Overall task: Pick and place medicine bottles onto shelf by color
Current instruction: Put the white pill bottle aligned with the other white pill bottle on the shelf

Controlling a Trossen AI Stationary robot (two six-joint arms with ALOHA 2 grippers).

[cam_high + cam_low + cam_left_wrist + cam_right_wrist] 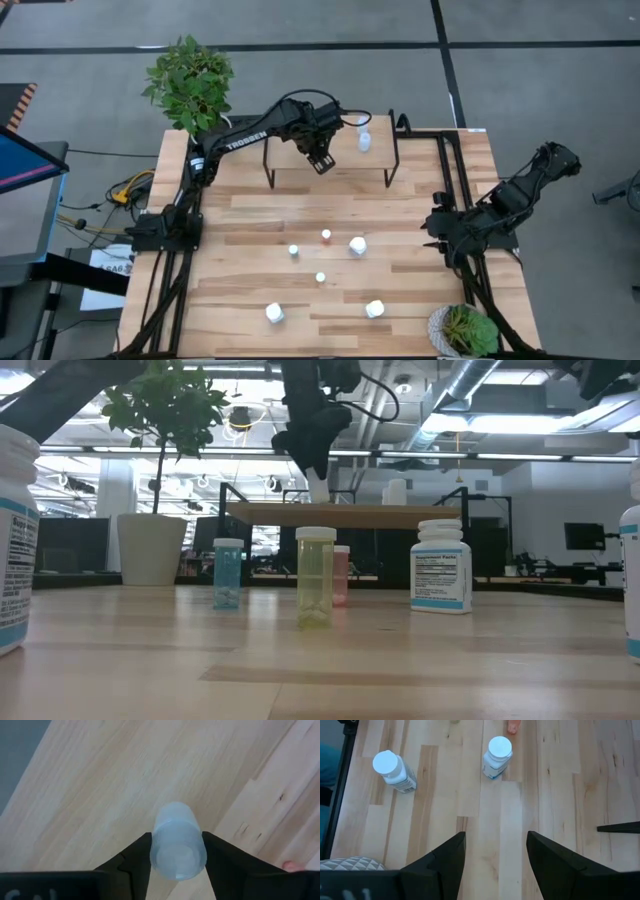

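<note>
Left arm reaching far forward, left gripper (322,160) pointing down, right arm folded back, jaws apart

High view: overhead, straight down on the whole table (250,215). Low view: table-top level, facing the shelf (350,515) across the planks. Wrist views: close, looking down; both the low and right wrist views catch the white-capped bottle (497,757).

A small raised shelf with a light wood top and thin black legs (345,160) sits at upper centre, two white-capped plastic bottles (364,141) upright on it. Six more small plastic bottles stand scattered at lower centre, among them a red one (326,235) and a larger white-capped one (357,245).
</note>
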